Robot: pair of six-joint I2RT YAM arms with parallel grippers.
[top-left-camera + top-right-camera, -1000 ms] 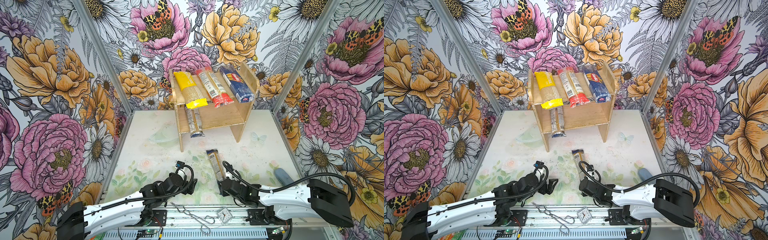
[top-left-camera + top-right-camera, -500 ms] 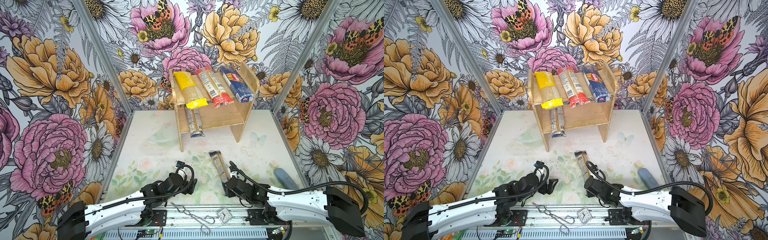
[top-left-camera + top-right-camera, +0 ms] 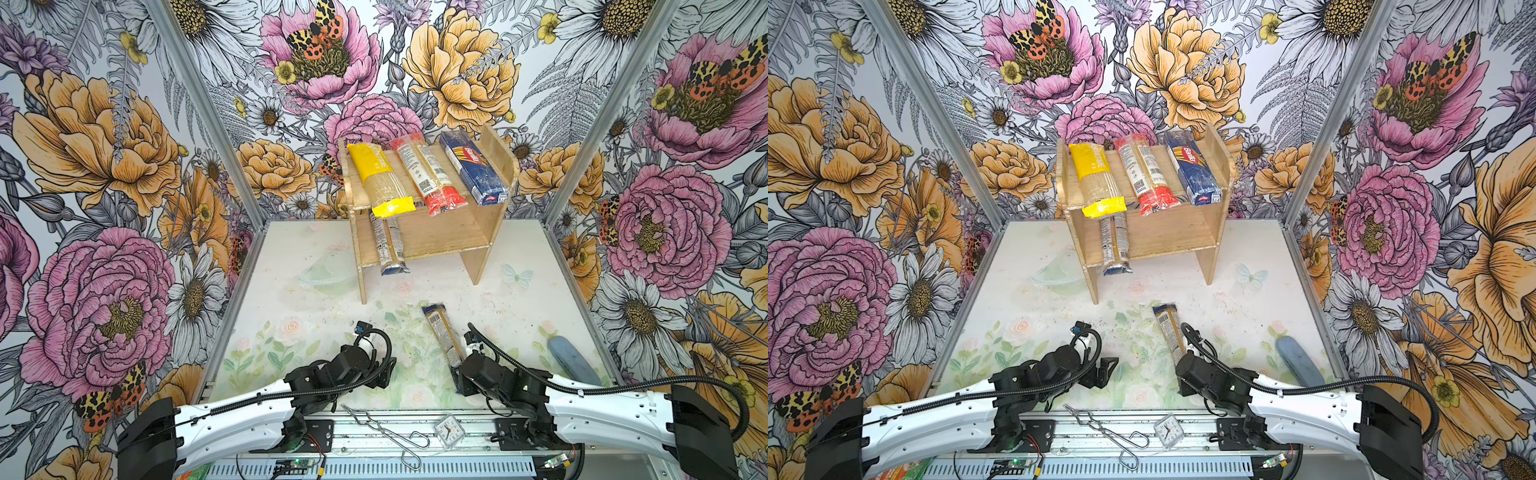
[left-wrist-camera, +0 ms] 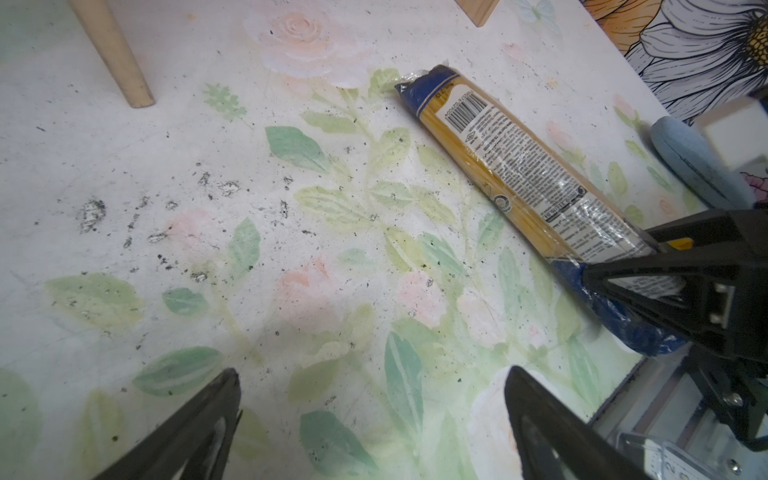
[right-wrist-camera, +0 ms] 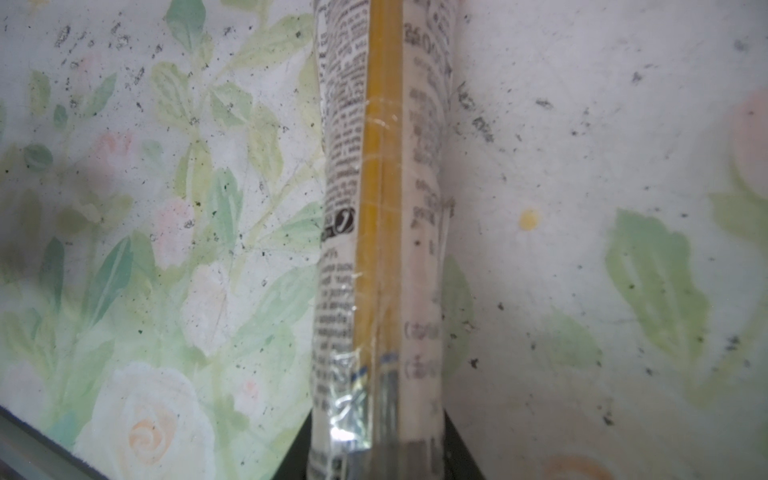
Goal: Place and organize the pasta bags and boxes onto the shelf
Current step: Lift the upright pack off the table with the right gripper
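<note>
Floral wallpaper [image 3: 104, 137] closes in the pale, flower-printed bench [image 3: 291, 257] on three sides. At the far edge, a little right of the middle, stands the shelf [image 3: 453, 232], a bare wooden rack with two tiers. Its top tier carries three packs side by side, their ends overhanging the front: the yellow-ended pack [image 3: 380, 178] towards the left edge, the red-ended pack [image 3: 428, 174] in the middle and the dark blue Barilla pack [image 3: 473, 168] towards the right edge. On the lower tier the shelved slim pack [image 3: 388, 245] lies against the left plank, with its blue end sticking out.

The loose slim pack [image 3: 442, 332] is on the bench between the shelf and the near edge, its far end pointing at the shelf. The right hand [image 3: 460, 376] is clamped around its near, dark blue end; the left wrist view shows the black fingers [image 4: 623, 286] pinching it. Whether that end is raised off the bench cannot be told.

The left hand [image 3: 384, 370] hangs over the near edge left of the middle, with its jaws spread wide and holding nothing. A blue-grey case [image 3: 571, 361] lies near the right edge.
</note>
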